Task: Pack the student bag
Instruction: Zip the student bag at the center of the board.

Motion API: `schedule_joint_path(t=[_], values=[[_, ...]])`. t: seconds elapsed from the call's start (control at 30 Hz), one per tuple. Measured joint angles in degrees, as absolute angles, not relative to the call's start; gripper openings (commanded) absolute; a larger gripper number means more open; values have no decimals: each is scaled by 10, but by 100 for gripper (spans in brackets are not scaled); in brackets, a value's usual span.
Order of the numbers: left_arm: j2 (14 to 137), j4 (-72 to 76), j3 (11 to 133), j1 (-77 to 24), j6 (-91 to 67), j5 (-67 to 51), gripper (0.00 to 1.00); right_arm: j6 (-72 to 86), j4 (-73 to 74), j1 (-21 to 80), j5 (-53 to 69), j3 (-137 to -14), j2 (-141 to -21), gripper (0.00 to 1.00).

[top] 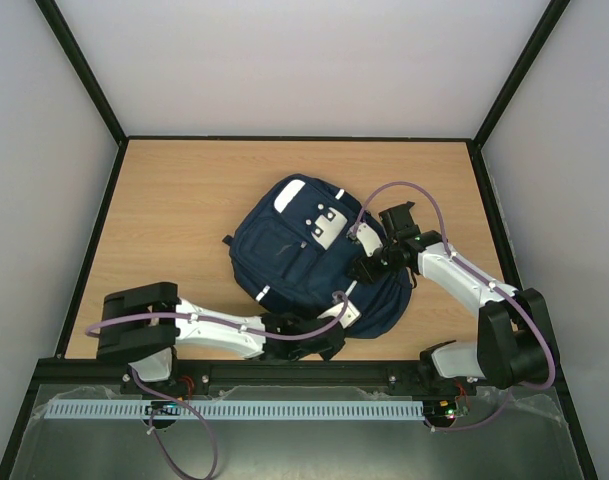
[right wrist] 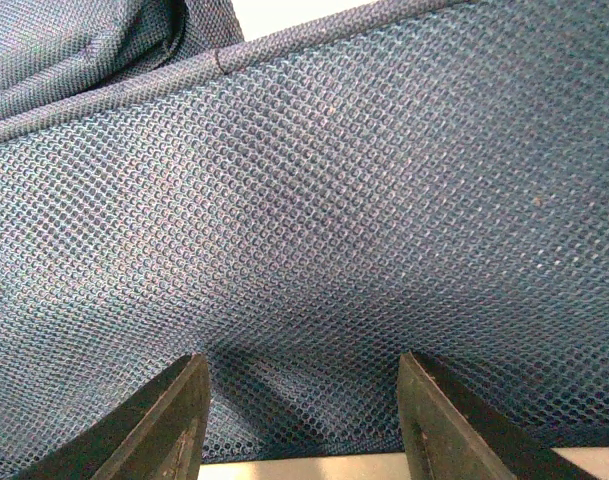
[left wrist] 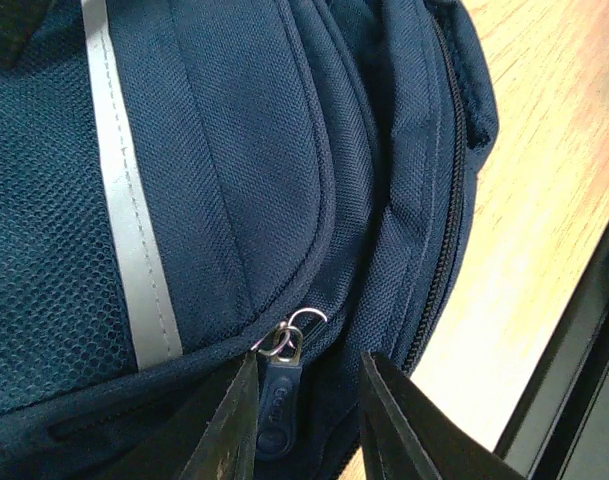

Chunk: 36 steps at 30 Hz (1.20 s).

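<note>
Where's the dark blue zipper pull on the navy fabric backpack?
Left wrist view: the dark blue zipper pull sits between the left gripper's fingers, on the navy fabric backpack's near edge.

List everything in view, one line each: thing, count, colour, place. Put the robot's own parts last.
student bag: one, navy blue with white stripes and grey-white patches, lying mid-table.
zipper pull: one, dark blue on a metal ring, at the bag's near edge.
table: one, light wood, under the bag.
left arm: one, white and black with a purple cable, reaching to the bag's near edge.
right arm: one, white and black with a purple cable, reaching to the bag's right side.
left gripper: one, black, fingers apart around the zipper pull.
right gripper: one, black, fingers apart at the bag's mesh.
</note>
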State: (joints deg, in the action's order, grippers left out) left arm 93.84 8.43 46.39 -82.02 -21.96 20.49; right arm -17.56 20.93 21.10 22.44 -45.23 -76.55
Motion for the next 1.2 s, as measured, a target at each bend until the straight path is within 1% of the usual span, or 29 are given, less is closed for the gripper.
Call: schedule_joint_path(t=[0.17, 0.33, 0.53, 0.7, 0.8, 0.93, 1.03, 1.2], values=[[967, 74, 479, -822, -216, 220, 29, -176, 209, 211, 224, -452, -766, 54], [989, 59, 491, -823, -224, 243, 17, -176, 209, 211, 222, -451, -766, 54], [992, 33, 499, -828, -241, 286, 7, -176, 209, 211, 222, -451, -766, 54], [987, 17, 502, -831, -246, 295, 6, -176, 209, 211, 223, -451, -766, 54], [979, 18, 499, -831, -245, 291, 2, -176, 209, 211, 224, -451, -766, 54], [978, 17, 498, -831, -242, 283, 2, -176, 209, 211, 225, -451, -766, 54], [978, -1, 509, -829, -238, 262, 2, -176, 209, 211, 224, -451, -766, 53], [978, -56, 575, -821, -238, 195, 2, -176, 209, 211, 224, -451, -766, 53]])
